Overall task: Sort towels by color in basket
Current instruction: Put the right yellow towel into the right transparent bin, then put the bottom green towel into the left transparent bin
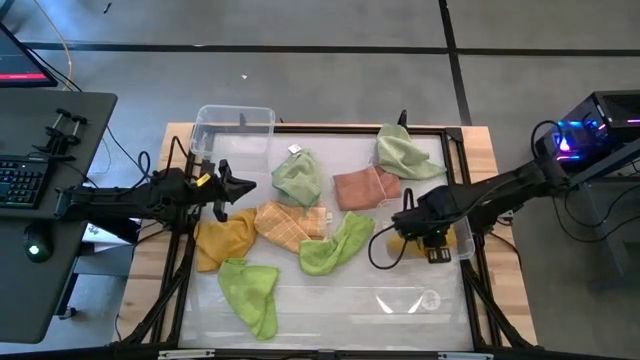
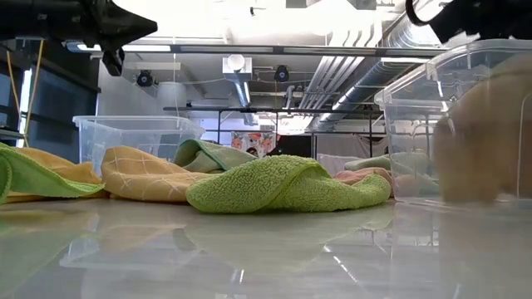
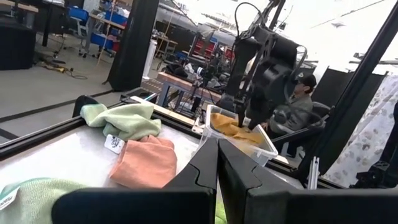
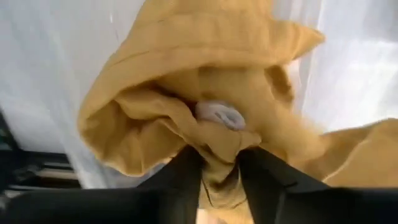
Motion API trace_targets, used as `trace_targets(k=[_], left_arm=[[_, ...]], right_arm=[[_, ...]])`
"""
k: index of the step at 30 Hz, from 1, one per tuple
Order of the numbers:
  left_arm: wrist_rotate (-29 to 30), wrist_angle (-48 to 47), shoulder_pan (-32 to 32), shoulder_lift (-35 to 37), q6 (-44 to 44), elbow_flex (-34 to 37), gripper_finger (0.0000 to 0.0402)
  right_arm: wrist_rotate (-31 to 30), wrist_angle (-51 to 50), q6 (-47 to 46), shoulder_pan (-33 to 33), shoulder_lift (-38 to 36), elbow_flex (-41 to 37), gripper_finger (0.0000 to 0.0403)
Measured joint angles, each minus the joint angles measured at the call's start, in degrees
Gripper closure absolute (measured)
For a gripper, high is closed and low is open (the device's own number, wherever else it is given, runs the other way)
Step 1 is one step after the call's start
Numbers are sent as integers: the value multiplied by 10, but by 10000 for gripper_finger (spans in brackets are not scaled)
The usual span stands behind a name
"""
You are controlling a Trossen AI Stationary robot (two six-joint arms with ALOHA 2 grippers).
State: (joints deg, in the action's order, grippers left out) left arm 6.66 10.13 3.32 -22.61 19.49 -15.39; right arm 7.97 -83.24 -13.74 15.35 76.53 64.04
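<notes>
Only in the right wrist view is the grasp made plain: the right gripper (image 4: 217,163) is clamped on a mustard yellow towel (image 4: 205,99), its soft folds bunched between the dark fingers (image 4: 180,180) with a small white tag showing. From above, this gripper (image 1: 425,232) is seen over the clear bin (image 1: 462,240) at the table's right edge, with yellow cloth inside. The left wrist view shows the same bin (image 3: 239,134) from the side, yellow cloth in it.

The left gripper (image 1: 222,190) is held at the table's left side, its fingers pressed together with nothing between them (image 3: 217,168).

Across the middle are spread a lime green towel (image 1: 335,243), a peach checked towel (image 1: 290,226), a salmon pink towel (image 1: 362,187) and pale green towels (image 1: 408,155).
</notes>
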Motion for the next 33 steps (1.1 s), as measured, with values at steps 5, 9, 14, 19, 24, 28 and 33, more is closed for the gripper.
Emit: trace_targets(k=[5, 9, 14, 19, 24, 28, 33], left_arm=[[0, 0, 0, -4, -2, 0, 401], [0, 0, 0, -15, -14, 0, 401], [0, -61, -18, -43, -59, -34, 401], [0, -195, -58, -103, -112, -124, 401], [-28, -420, -123, -188, -121, -259, 401], [-27, -607, -187, -272, -99, -374, 401], [-77, -647, -254, -372, 96, -428, 401]], right_arm=[[-1, -21, -72, 0, -5, 75, 239], [-4, -30, -143, 0, -11, 140, 222], [-57, -12, -273, 18, -32, 193, 220], [-243, 137, -415, 85, -53, 184, 219], [-411, 294, -428, 127, -42, 157, 219], [-425, 346, -371, 123, -27, 148, 219], [-434, 349, -285, 101, -8, 148, 219]])
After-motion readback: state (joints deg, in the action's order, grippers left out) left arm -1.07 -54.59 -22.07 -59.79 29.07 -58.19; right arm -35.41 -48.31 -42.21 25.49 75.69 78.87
